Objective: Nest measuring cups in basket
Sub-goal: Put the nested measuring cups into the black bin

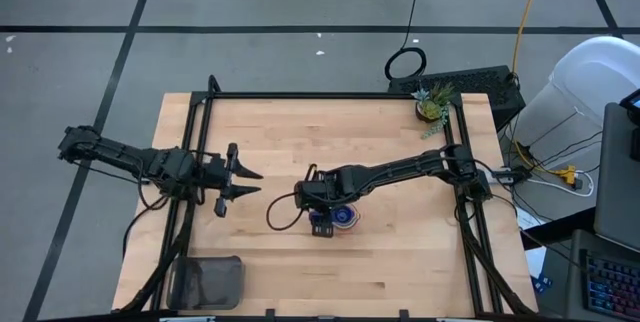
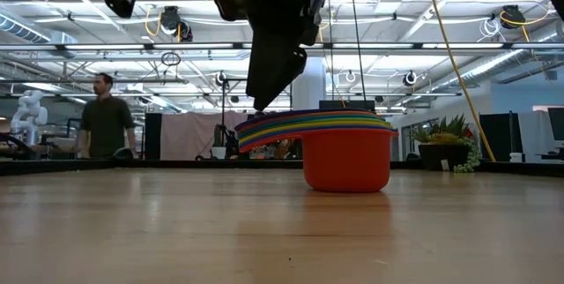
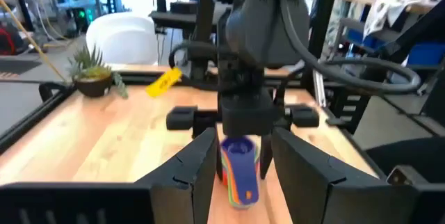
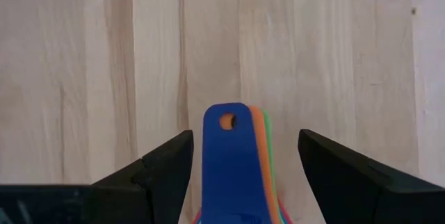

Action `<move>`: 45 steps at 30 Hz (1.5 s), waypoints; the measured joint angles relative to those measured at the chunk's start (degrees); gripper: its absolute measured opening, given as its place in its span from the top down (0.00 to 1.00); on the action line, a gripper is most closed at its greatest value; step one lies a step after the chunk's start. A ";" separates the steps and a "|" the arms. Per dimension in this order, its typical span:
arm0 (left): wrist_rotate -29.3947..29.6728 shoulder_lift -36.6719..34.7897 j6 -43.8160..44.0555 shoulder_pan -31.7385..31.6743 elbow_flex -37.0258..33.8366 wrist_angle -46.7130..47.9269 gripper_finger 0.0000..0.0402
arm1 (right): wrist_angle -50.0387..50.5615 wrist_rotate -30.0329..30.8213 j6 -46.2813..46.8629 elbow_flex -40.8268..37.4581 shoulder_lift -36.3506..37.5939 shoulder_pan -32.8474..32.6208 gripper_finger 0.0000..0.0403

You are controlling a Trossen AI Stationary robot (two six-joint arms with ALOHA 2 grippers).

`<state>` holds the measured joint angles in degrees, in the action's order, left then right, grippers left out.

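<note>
Wooden table (image 1: 400, 262) carries everything; taking the nested cup stack as the landmark. Largest first: the table, then the two arms, then the basket, then the cups.

Right arm reaches across from the far-right side and its right gripper (image 1: 322, 224) hangs directly over the measuring cups (image 1: 343, 218). In the right wrist view the fingers stand spread wide on either side of the stacked handles (image 4: 236, 161), clear wood showing in both gaps, so nothing is gripped. Blue handle on top, orange and green edges peeking beside it.

Left gripper (image 1: 250, 184) sits well apart from the stack, toward the table's left side, pointing at it; fingers partly open, holding nothing, waiting.

Basket (image 1: 205, 284) is well apart from the stack, at the near-left corner of the table. Looks empty, though its dark walls make that hard to confirm.

Cups: low view shows an orange-red cup (image 2: 347, 158) at the bottom with rainbow rims layered on it, resting on the wood.

Progress judgement: nesting looks done, or nearly so. Left to do: grasp the stack, likely by the handles, carry it to the basket, set it inside. Roughly halfway.
</note>
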<state>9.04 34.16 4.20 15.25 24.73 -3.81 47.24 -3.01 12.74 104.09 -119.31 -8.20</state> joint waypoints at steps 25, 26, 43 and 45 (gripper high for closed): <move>2.37 44.60 11.37 2.62 23.91 9.14 0.64 | 15.29 15.15 1.29 -17.41 27.19 8.10 0.37; 2.39 46.20 11.33 2.62 27.16 13.38 0.64 | 14.82 15.14 2.55 -20.27 29.39 8.19 0.37; -5.82 66.90 5.38 -3.30 59.19 47.69 0.62 | -2.96 11.83 12.16 -51.02 55.93 2.37 0.37; -6.17 68.17 5.10 -4.10 59.19 46.87 0.60 | -3.26 12.05 11.73 -51.92 57.28 1.73 0.37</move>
<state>2.86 102.33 9.30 11.14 83.92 43.06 43.98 9.04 24.47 52.17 -62.02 -6.48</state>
